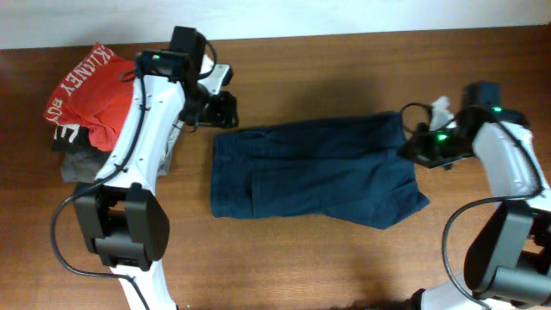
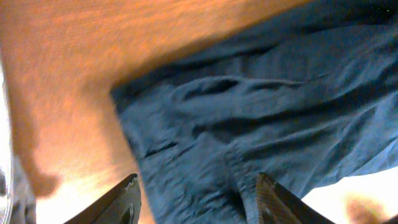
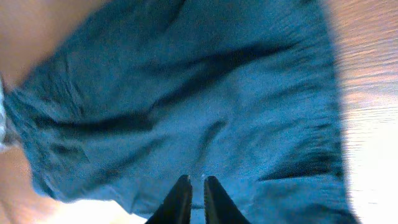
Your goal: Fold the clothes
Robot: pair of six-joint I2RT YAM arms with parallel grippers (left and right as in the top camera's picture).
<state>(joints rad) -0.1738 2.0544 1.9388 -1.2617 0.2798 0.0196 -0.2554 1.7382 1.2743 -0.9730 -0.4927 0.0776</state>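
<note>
left gripper [image 2: 197,182] spread wide above the clothes [image 1: 310,168], near their upper-left corner. right gripper [image 3: 197,180] almost pressed together; cannot tell if cloth is nipped. clothes flat mid-frame. judged: between grasps; next needs an edge pinched at both ends.

Dark navy clothes [image 1: 314,168], flat, lightly rumpled
</note>
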